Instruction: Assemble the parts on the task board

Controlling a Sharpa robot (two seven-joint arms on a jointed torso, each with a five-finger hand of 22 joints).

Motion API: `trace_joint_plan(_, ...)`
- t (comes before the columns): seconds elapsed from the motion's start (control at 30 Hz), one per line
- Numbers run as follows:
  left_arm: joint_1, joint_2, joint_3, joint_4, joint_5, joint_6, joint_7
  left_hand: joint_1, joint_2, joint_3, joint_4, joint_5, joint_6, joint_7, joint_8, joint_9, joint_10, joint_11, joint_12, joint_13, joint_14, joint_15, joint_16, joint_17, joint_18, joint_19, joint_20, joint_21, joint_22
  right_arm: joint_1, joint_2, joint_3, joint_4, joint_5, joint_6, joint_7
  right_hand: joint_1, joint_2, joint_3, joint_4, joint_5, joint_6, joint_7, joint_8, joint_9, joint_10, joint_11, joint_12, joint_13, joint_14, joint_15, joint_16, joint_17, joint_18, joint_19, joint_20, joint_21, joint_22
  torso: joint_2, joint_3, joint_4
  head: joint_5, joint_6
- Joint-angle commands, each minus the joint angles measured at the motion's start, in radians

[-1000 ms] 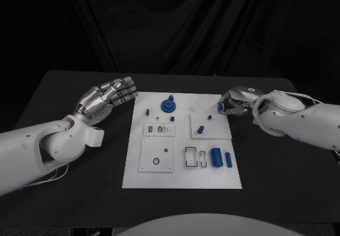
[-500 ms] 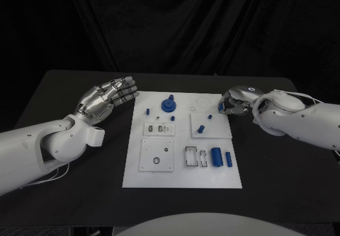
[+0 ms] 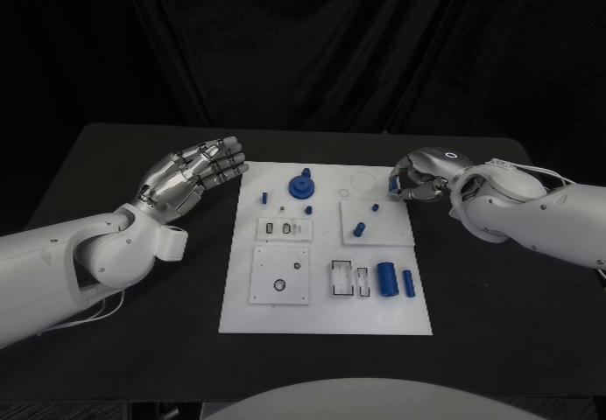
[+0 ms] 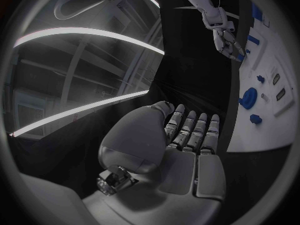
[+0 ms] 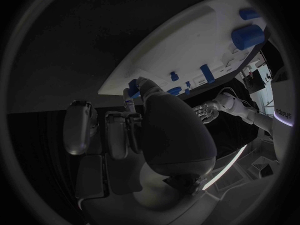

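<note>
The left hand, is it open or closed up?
Open. In the head view the left hand is beside the task board, fingers straight, holding nothing. The left wrist view shows its palm bare.

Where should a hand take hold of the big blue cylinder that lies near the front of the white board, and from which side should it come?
Probably from straight above, pinching the big blue cylinder across its round middle. It lies flat on the white board, with its ends toward the front and back. A thinner blue cylinder lies close beside it, so the fingers have little room on that side.
</note>
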Motion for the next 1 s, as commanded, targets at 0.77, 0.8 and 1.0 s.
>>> trace_joint_plan(0.77,-0.002,0.004,0.001,0.003,0.002,0.008,0.043,-0.011,0.0,0.008,0.001,0.003,0.004,0.028,0.004,0.001,-0.001,0.004,0.003,0.001,-0.003,0.005,0.007,0.001,-0.019,0.001,-0.002,-0.001,-0.001,0.019,0.082,0.007,0.279,-0.002,-0.052,0.021,0.016,0.005,0.018,-0.021,0.028,0.003,-0.004,0.05,0.047,0.106,0.007,0.003,0.263,0.105,0.003,0.003,0.263,0.007,0.01,-0.004,0.015,0.192,-0.001,-0.001,0.0025,0.005,-0.004)
trace_joint_plan(0.8,-0.002,0.005,0.001,0.003,0.002,0.008,0.043,-0.011,0.0,0.008,0.001,0.003,0.004,0.028,0.004,0.001,-0.001,0.004,0.003,0.001,-0.003,0.005,0.007,0.001,-0.019,0.001,-0.002,-0.001,-0.001,0.013,0.096,0.006,0.274,-0.002,-0.043,0.018,0.016,0.005,0.018,-0.021,0.028,0.003,-0.004,0.05,0.047,0.106,0.007,0.003,0.263,0.105,0.003,0.003,0.263,0.007,0.01,-0.004,0.015,0.192,-0.001,-0.0018,0.0033,0.006,-0.005)
trace_joint_plan(1.0,-0.002,0.011,0.001,0.0,0.002,0.011,0.042,-0.011,0.0,0.009,0.001,0.003,0.004,0.028,0.004,0.001,-0.001,0.003,0.003,0.001,-0.002,0.004,0.007,0.001,-0.019,0.0,-0.002,-0.002,-0.001,-0.012,0.157,0.006,0.244,-0.041,-0.017,-0.012,0.015,0.004,0.018,-0.022,0.027,0.002,-0.003,0.051,0.048,0.106,0.007,0.003,0.263,0.105,0.003,0.003,0.263,0.011,0.002,-0.005,-0.002,0.187,-0.001,-0.0032,-0.0019,0.014,-0.009)
